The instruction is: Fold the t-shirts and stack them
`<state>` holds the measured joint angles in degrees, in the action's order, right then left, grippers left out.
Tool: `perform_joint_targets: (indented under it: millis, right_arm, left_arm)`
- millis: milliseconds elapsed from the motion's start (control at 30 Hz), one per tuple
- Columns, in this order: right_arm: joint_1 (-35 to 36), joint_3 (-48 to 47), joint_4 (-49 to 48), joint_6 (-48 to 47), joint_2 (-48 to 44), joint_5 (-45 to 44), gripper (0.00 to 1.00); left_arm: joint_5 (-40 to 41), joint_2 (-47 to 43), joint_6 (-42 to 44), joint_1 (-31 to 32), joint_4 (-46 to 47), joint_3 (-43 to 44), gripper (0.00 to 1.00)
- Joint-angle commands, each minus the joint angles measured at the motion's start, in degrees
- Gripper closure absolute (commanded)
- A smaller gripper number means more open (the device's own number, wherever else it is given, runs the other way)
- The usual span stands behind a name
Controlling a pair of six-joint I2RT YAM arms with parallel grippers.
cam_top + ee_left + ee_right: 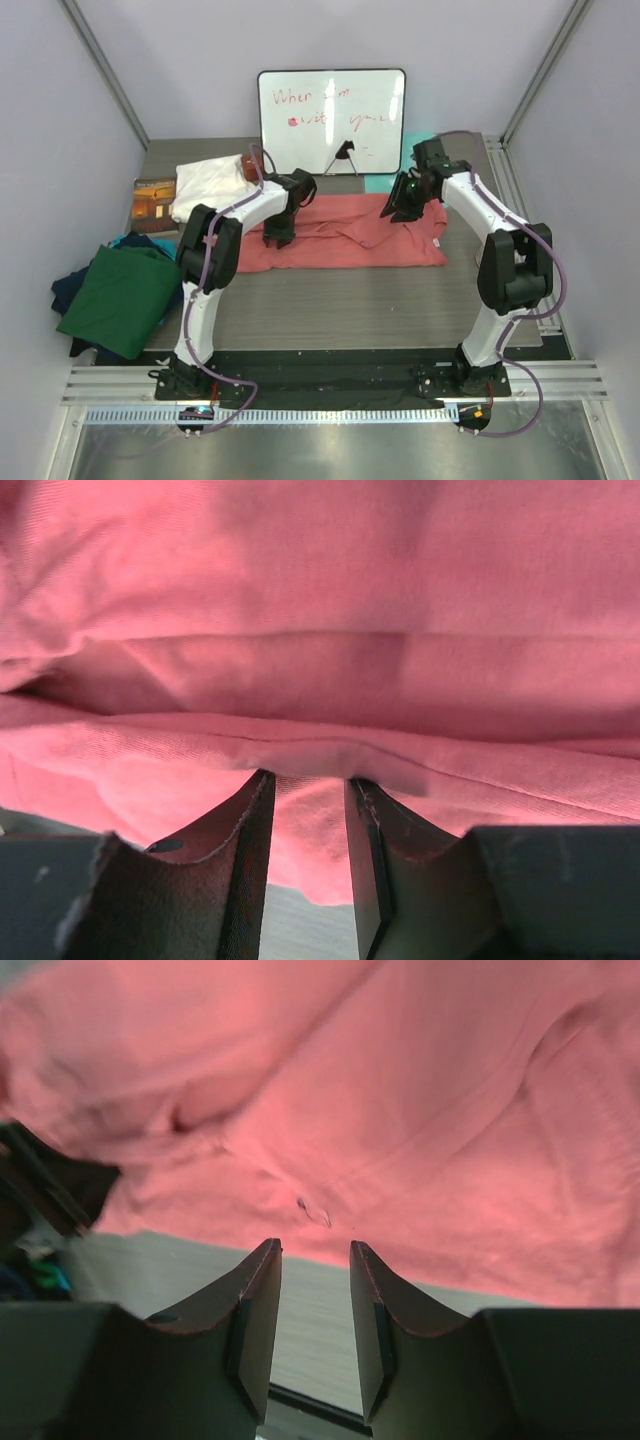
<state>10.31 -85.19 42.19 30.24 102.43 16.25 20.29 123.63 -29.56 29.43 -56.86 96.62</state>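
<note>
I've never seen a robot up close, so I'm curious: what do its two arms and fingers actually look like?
The left arm and right arm match: white, tube-like links joined by chunky black joints. A purple cable loops along the outside of each arm. Each arm ends in two dark fingers, flat on the inside and tapering toward the tips.

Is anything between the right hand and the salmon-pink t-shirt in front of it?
Nothing visible. The right hand points at the salmon-pink t-shirt, with only a bare strip of table below the shirt's near edge. No other object sits in that gap.
</note>
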Motion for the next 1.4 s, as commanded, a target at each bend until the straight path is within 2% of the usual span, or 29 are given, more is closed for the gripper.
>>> perform_joint_targets:
  millis: [0,333,833,933,1033,1133,1367]
  right_arm:
    - [3.14,4.67,-0.45,-1.15,-1.01,-0.6,0.61]
    - [6.39,8.28,-3.86,-1.15,3.56,-2.72,0.61]
    - [10.61,3.71,-6.86,1.05,10.86,-6.14,0.61]
    - [10.61,2.75,-6.78,1.31,11.12,-6.49,0.66]
    - [10.61,1.43,-6.77,1.49,11.12,-6.67,0.81]
    - [10.53,-0.5,-6.43,1.4,11.73,-6.85,0.91]
    - [10.53,-5.6,-4.05,1.05,13.32,-6.14,0.92]
  left_arm:
    - [0.01,0.91,0.47,-0.16,0.79,2.44,0.66]
    - [-1.13,-0.67,0.56,0.01,2.98,-3.71,0.8]
    - [-0.78,-3.66,1.17,0.19,4.57,-9.25,0.83]
    - [-1.4,-3.66,1.26,0.19,4.92,-9.96,0.85]
    - [-1.49,-3.75,1.35,0.28,5.18,-10.48,0.85]
    - [-1.49,-3.75,1.61,0.45,5.18,-10.66,0.86]
    - [-1.92,-3.66,2.05,0.63,5.36,-10.84,0.87]
